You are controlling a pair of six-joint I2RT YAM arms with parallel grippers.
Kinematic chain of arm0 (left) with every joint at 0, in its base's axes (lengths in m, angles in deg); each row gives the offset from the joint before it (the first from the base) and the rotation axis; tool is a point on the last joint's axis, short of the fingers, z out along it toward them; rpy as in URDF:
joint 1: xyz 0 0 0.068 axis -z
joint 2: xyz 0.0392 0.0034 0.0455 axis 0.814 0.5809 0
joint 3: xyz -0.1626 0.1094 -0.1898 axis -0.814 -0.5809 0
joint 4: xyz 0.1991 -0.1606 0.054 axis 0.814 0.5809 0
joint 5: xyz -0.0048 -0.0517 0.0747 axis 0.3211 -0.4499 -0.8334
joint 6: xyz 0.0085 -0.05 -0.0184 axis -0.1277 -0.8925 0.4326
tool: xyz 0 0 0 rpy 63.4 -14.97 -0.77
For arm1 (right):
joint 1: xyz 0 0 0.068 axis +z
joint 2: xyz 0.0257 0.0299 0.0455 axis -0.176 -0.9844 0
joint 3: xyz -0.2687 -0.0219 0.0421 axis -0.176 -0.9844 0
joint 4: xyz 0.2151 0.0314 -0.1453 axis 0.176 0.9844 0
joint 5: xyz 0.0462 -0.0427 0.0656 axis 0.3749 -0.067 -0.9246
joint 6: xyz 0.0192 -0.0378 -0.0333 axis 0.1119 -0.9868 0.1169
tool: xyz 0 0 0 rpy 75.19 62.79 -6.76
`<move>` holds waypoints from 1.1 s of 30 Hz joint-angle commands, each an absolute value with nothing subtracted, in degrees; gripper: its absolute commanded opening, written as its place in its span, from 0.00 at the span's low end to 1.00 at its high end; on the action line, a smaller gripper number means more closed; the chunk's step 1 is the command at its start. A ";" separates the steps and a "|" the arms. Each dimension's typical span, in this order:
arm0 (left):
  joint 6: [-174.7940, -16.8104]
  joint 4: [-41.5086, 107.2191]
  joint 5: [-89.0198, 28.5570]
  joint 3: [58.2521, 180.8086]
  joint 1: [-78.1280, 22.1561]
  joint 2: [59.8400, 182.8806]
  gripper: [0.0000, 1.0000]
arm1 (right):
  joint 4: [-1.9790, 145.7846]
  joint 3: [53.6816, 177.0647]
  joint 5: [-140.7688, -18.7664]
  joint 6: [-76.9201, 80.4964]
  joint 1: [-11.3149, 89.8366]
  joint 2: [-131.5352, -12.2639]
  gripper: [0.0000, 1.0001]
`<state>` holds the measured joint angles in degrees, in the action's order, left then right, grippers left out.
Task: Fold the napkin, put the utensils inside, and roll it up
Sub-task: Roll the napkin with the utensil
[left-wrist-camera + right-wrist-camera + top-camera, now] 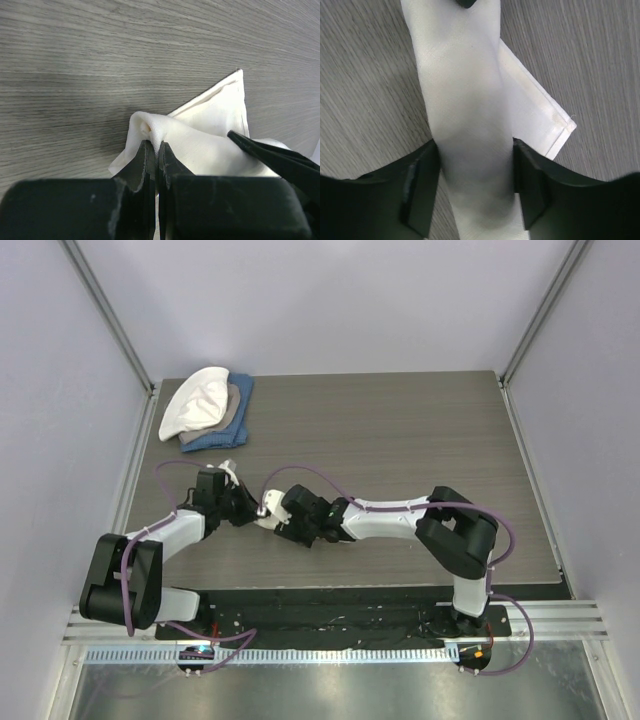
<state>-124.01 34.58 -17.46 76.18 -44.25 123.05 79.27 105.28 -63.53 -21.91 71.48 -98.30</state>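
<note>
Where the 2 arms meet over the left middle of the table, the napkin lies as a cream roll on the wood, mostly hidden from above by both grippers. Nearer the table's front edge, the right gripper straddles the roll. Its 2 fingers stand fairly wide yet press against either side of the cloth, which narrows slightly between them. A flat hemmed corner of the napkin sticks out from under the roll. Just beyond, the left gripper is closed tight, its fingertips pinching a raised fold of the napkin. At the table's far left corner sits a stack of cloths, white over tan over blue, well apart from the roll.
</note>
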 commanded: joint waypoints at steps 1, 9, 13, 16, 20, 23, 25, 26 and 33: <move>-122.81 34.78 -17.22 78.04 -44.03 122.51 0.00 | 80.26 107.77 -63.59 -21.82 71.22 -98.92 0.55; -122.37 38.82 -20.99 79.00 -44.03 118.82 0.53 | 87.56 110.66 -87.12 -16.90 65.60 -100.59 0.33; -121.93 40.49 -25.30 77.86 -44.03 113.38 0.69 | 93.26 114.61 -98.74 -14.00 61.74 -103.04 0.28; -122.28 40.50 -27.06 76.28 -44.03 110.65 0.70 | 96.26 116.99 -106.12 -12.16 60.50 -105.24 0.25; -122.45 39.62 -27.33 74.35 -44.03 107.22 0.70 | 98.02 119.28 -115.18 -9.78 57.52 -108.75 0.25; -122.19 39.53 -26.98 73.20 -44.03 106.60 0.68 | 97.94 120.07 -121.51 -8.20 55.93 -111.22 0.25; -122.19 39.27 -26.63 72.68 -44.03 106.42 0.65 | 97.94 120.42 -123.45 -7.84 54.87 -112.28 0.24; -122.28 39.09 -26.28 72.59 -44.03 106.34 0.63 | 97.94 120.68 -124.24 -7.58 54.61 -113.33 0.24; -123.16 33.92 -23.03 70.39 -44.03 107.12 0.49 | 97.94 122.53 -128.64 -6.08 52.32 -117.46 0.23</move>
